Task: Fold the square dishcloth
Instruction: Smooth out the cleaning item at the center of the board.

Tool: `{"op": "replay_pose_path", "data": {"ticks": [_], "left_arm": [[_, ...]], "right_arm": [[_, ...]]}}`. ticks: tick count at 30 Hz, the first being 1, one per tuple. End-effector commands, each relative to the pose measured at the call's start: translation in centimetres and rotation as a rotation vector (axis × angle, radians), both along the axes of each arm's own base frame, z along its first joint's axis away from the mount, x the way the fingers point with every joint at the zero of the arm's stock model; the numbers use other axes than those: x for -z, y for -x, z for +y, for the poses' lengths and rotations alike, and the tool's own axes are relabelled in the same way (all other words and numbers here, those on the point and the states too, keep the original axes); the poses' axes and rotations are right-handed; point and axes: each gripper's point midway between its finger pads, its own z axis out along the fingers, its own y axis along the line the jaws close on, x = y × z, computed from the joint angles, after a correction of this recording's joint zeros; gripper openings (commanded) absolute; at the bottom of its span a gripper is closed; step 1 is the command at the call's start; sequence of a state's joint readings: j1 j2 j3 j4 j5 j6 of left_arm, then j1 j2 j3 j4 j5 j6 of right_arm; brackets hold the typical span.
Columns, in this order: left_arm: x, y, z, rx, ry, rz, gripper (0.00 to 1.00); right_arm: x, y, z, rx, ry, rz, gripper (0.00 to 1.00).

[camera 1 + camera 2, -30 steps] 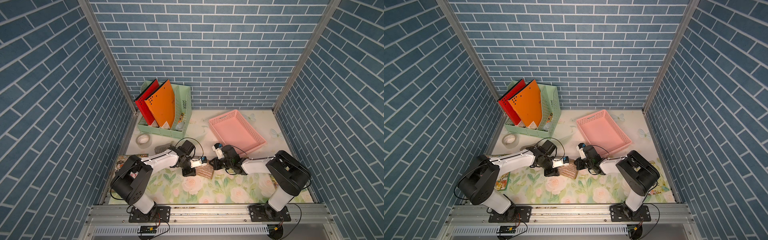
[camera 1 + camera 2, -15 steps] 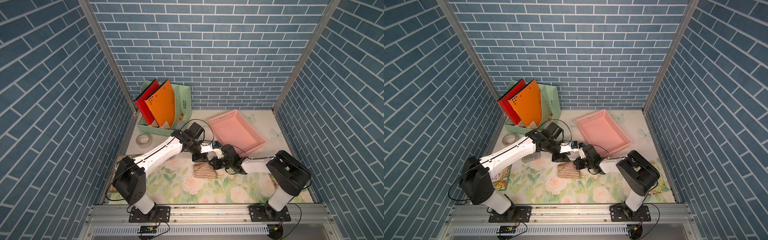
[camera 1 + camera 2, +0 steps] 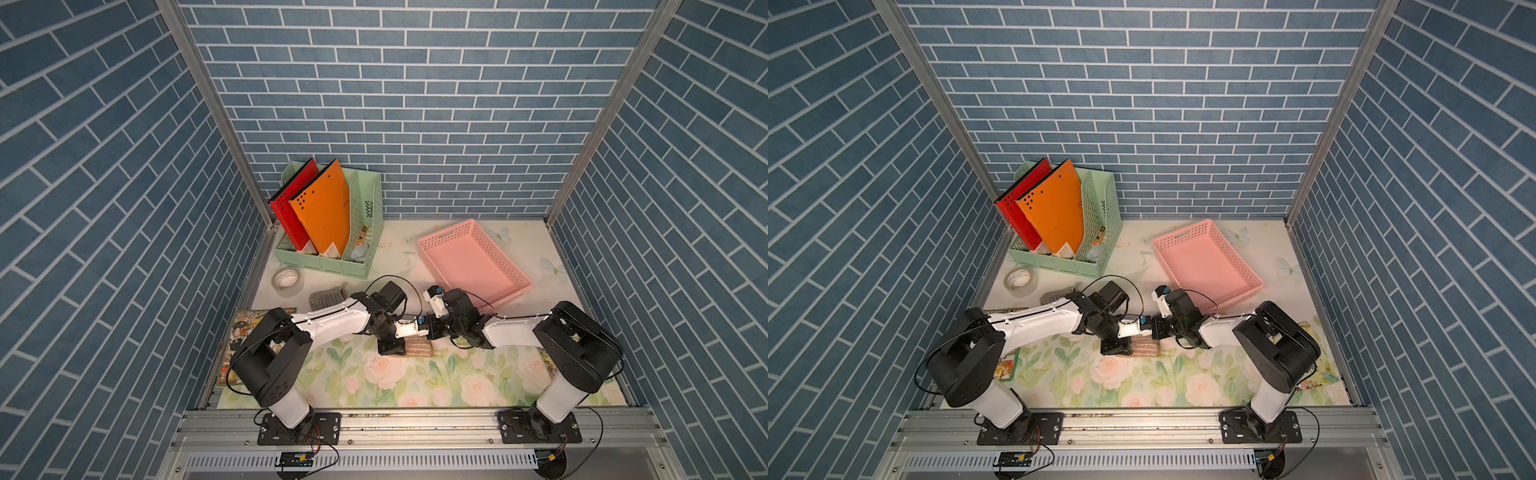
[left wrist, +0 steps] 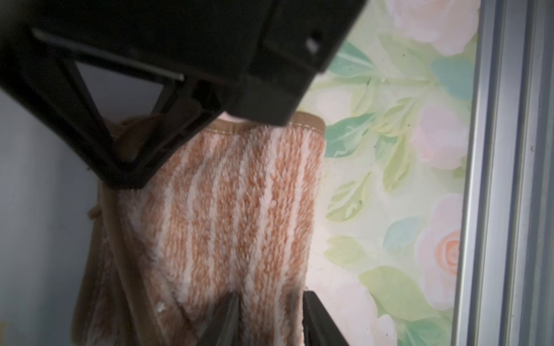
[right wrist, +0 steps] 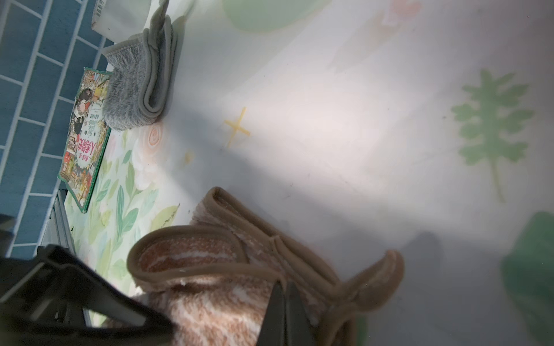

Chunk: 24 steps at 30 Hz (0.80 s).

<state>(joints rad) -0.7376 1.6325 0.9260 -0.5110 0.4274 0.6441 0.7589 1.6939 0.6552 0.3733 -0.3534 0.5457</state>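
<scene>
The dishcloth (image 3: 420,345) (image 3: 1145,345) is brown-and-white striped and lies folded small on the flowered mat, mid-table. My left gripper (image 3: 390,347) (image 3: 1116,345) stands on its left end. In the left wrist view its jaws (image 4: 271,317) are partly open, one finger sunk in the pile (image 4: 239,194), the other at the cloth's side edge. My right gripper (image 3: 430,330) (image 3: 1154,328) reaches in from the right. In the right wrist view its tips (image 5: 283,302) are shut and rest against the cloth's top layer (image 5: 209,263), beside its loose tan hems.
A folded grey cloth (image 3: 326,297) (image 5: 135,90) and a tape roll (image 3: 286,279) lie at the back left, before a green file rack (image 3: 332,232). A pink basket (image 3: 473,262) sits at the back right. A picture book (image 3: 245,328) lies by the left wall.
Half a second ago my left arm was stretched toward the back by the right gripper. It has come back down onto the cloth's left end, jaws slightly narrower. My right arm has barely moved.
</scene>
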Motion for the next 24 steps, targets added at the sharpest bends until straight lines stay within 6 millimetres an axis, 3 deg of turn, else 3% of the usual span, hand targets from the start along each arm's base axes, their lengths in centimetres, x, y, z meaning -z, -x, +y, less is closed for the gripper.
{"op": "replay_pose_path", "data": {"ticks": [1,4,5,8,10,12,16,20,24], "left_arm": [[1.7,-1.5,1.2,-0.020,-0.077,-0.093,0.40],[2.4,-1.4,1.5,-0.015,-0.101,-0.084,0.39],[2.3,-1.2,1.4,-0.012,-0.094,-0.075,0.40],[1.8,-0.3,0.9,-0.005,-0.058,-0.028,0.40],[1.4,0.4,0.7,0.006,-0.033,0.005,0.40],[1.0,1.0,0.4,0.016,-0.011,0.031,0.41],[0.1,1.1,0.1,0.019,0.019,0.047,0.43],[-1.5,0.6,-0.5,-0.006,0.072,0.097,0.46],[-4.2,-0.5,-0.9,-0.019,0.136,0.116,0.51]], "right_arm": [[-0.6,-0.1,0.0,0.003,-0.008,0.001,0.00],[-2.5,-1.0,0.3,0.015,-0.046,-0.014,0.00],[-3.5,-1.5,0.2,0.028,-0.064,-0.020,0.04],[-8.0,-3.3,-0.8,0.088,-0.118,-0.074,0.33],[-10.0,-3.6,-2.0,0.133,-0.138,-0.102,0.39],[-11.0,-2.7,-2.7,0.159,-0.186,-0.083,0.39],[-8.8,1.5,-2.8,0.134,-0.237,0.047,0.25],[-8.3,5.5,-1.2,0.066,-0.290,0.101,0.15],[-7.1,7.9,0.3,0.009,-0.290,0.149,0.10]]}}
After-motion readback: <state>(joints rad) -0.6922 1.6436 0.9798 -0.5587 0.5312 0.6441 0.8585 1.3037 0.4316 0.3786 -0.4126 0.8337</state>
